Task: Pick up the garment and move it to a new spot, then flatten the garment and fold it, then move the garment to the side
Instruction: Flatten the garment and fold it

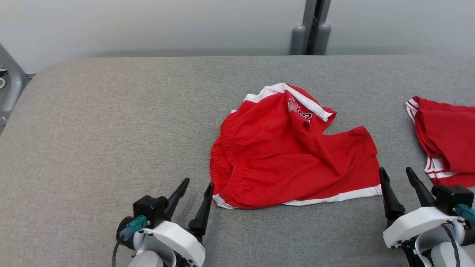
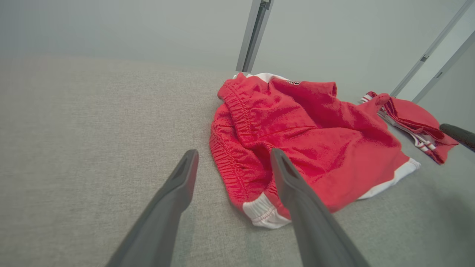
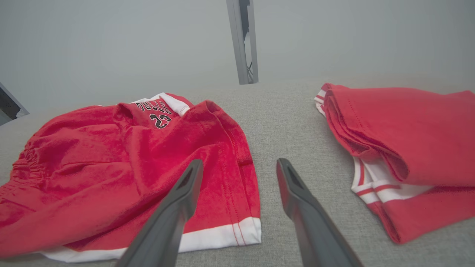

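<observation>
A crumpled pair of red shorts with white trim lies mid-table, its elastic waistband toward the left and its white hem toward the front right. The same shorts appear in both wrist views, with black number print near the far leg. My left gripper stands open just off the waistband's near-left corner, holding nothing. My right gripper is open beside the hem's right corner, also with nothing in it.
A second red garment, folded, with white and red stripes, lies at the table's right edge. The grey fabric table has wide free room on the left. A grey post rises behind the far edge.
</observation>
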